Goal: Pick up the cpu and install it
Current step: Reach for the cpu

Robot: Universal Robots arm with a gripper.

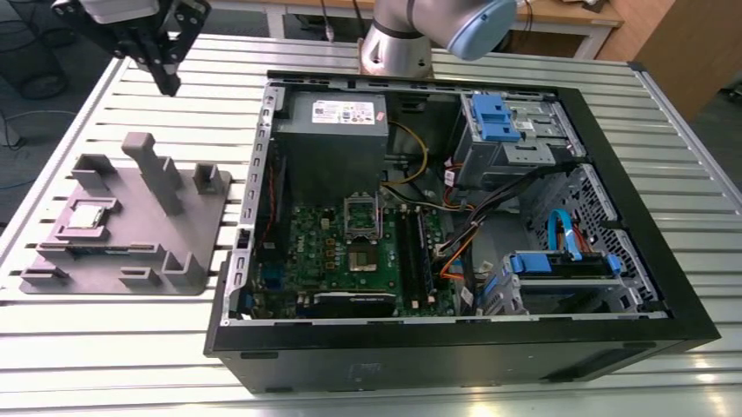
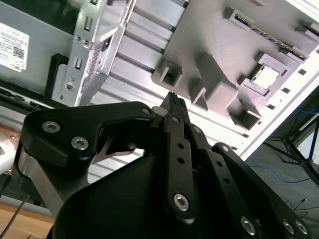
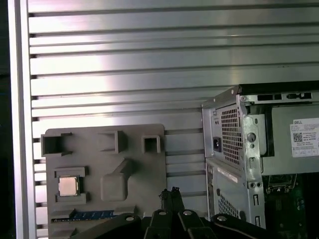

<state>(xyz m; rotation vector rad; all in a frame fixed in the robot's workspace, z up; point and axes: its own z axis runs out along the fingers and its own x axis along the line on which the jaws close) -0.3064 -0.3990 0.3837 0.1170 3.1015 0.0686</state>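
**Q:** What have you got in front of you, biggest stuff first?

**A:** You're on a ribbed, shiny aluminium tabletop [image 1: 69, 347] made of long parallel slats. Lying on it is a big black computer case [image 1: 464, 352] with its side panel off, so you look straight in. There's a grey sheet-metal power supply [image 1: 336, 122], a green motherboard [image 1: 347, 252] and a rectangular metal socket frame [image 1: 361, 217] around the middle of the board. Just beside the case, on the exterior view's left, is a matte grey plastic tray [image 1: 203, 217], flat-bottomed with chunky upright blocks and square pockets. Your arm [image 1: 400, 43] rises behind the case as a smooth silver tube with a pale blue cap.

**Q:** And the end effector?

**A:** Your end effector [image 1: 170, 87] is black metal linkage with bolt heads. Its two slim fingers are pressed together at the tips with nothing between them, and you can see that in both wrist views. It hangs in the air past the tray's far edge, well apart from the chip.

**Q:** Where's the cpu?

**A:** The cpu [image 1: 89, 215] lies flat in a square pocket of the tray, on the side away from the case. It's a small square with a dull silver top and a thin pale edge.
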